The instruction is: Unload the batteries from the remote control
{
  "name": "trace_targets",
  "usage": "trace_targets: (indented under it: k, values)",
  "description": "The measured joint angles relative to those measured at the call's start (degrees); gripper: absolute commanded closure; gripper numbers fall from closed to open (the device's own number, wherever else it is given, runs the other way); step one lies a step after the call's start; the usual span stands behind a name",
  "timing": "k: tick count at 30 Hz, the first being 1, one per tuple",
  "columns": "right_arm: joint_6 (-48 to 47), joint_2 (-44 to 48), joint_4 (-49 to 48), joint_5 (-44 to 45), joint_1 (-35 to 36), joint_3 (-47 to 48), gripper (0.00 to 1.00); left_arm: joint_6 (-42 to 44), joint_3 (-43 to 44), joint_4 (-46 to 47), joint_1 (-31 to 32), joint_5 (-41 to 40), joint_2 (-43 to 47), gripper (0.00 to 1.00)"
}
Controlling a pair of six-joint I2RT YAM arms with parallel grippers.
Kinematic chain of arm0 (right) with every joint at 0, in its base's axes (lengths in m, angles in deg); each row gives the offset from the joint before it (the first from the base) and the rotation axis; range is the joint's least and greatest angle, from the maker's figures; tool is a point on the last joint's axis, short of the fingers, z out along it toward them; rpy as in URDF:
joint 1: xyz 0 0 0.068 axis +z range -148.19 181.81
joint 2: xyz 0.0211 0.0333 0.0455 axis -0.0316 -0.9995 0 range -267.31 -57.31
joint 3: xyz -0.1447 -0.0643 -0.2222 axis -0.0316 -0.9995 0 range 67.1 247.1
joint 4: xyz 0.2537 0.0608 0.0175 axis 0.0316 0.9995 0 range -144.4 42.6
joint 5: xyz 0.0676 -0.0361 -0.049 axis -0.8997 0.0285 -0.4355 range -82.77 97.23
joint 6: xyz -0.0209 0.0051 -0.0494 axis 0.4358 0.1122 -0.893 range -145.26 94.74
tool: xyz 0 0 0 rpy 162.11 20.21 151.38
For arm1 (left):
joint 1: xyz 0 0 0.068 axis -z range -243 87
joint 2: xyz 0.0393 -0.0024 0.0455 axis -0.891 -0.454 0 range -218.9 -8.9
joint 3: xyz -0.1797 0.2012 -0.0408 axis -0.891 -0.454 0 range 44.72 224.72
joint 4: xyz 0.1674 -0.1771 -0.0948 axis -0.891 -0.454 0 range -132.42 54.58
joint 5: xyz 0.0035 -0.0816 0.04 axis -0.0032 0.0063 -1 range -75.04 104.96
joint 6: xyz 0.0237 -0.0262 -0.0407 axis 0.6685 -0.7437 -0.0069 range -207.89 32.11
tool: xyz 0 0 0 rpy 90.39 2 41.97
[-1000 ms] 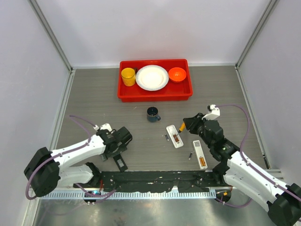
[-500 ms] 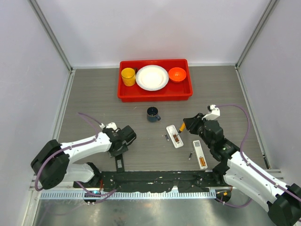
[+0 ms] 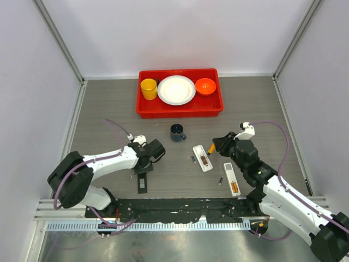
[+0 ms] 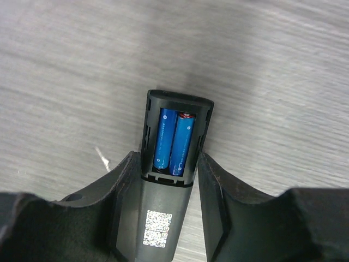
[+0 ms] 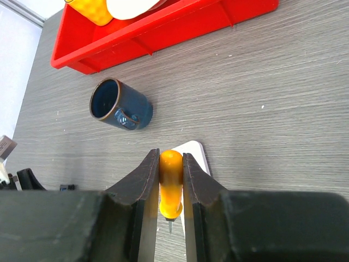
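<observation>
A dark grey remote control (image 4: 163, 218) lies on the table with its back cover off. Two blue batteries (image 4: 174, 141) sit side by side in its bay. My left gripper (image 4: 167, 158) is closed on the remote, a finger against each side. From above, the remote (image 3: 141, 184) lies just near of the left gripper (image 3: 145, 167). My right gripper (image 5: 170, 155) is shut on an orange-handled screwdriver (image 5: 170, 183), held over a white remote (image 3: 203, 157). Two small dark batteries (image 3: 193, 159) (image 3: 221, 179) lie loose on the table.
A second white remote (image 3: 232, 179) lies by the right arm. A dark blue mug (image 3: 178, 131) stands upright mid-table. At the back stands a red tray (image 3: 180, 109) with a yellow cup (image 3: 148, 88), a white plate (image 3: 176, 89) and an orange bowl (image 3: 205, 85).
My left arm has swung right and away from the near edge, and its jaws have narrowed around the dark remote. The right arm and screwdriver have not moved.
</observation>
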Motion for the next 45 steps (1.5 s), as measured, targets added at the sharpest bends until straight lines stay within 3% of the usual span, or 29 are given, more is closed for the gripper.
trace_targets:
  k: [14, 21, 26, 30, 33, 45]
  values:
    - [-0.04, 0.59, 1.6, 1.31, 0.0, -0.09, 0.99, 25.14, 18.45, 9.9, 2.54, -0.07, -18.71, 0.73]
    - [-0.09, 0.76, 3.34, 2.16, 0.0, -0.09, 0.99, 35.89, 24.7, 14.34, 5.22, 2.14, -24.3, 0.66]
    - [-0.07, 0.74, 4.31, 2.6, 0.0, -0.09, 0.99, 40.94, 25.0, 17.22, 5.81, 5.51, -24.7, 0.54]
    - [-0.09, 0.15, 4.72, 2.6, 0.0, -0.02, 0.99, 43.28, 23.56, 20.85, 6.12, 6.88, -24.17, 0.28]
    - [-0.2, -1.46, 4.98, 2.58, 0.0, 0.17, 0.99, 44.39, 20.76, 24.55, 6.16, 7.26, -22.53, 0.22]
    - [-0.39, -6.27, 3.85, 1.95, 0.0, 1.11, 0.99, 43.5, 12.37, 26.18, 6.29, 7.28, -15.67, 0.23]
